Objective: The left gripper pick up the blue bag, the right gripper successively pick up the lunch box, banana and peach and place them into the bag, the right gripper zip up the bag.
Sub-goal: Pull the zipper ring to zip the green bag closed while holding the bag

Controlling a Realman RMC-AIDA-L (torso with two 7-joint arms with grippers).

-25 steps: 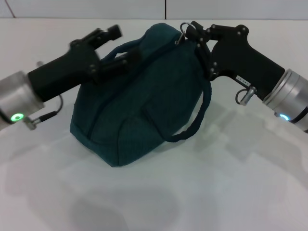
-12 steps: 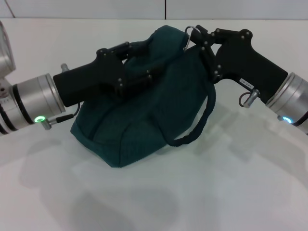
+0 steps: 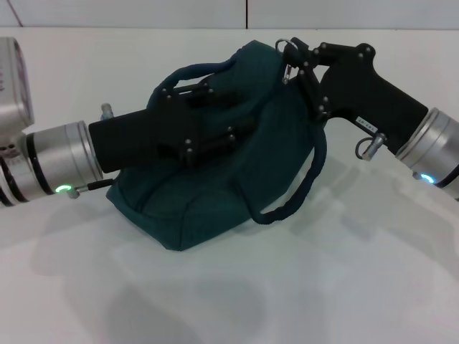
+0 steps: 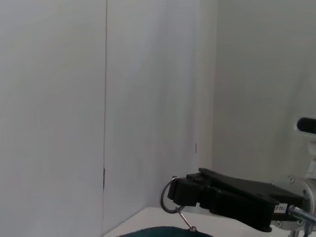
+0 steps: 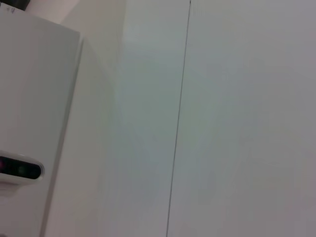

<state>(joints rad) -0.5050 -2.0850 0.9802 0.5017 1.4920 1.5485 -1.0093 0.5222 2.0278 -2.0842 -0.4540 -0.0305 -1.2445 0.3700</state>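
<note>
Right gripper reaches in from the right, arm sloping up to its tip at the top of the blue bag, fingers pinched on the zipper ring. Left gripper lies nearly level across the bag's upper left side by a handle; can't tell if closed. Bag sits mid-table, w/ other handle hanging right.

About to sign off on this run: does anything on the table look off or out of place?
Nothing is spilled or damaged. The blue bag stands upright on the white table. The left gripper presses against its upper side, and the right gripper is at the ring pull. No lunch box, banana or peach shows.
</note>
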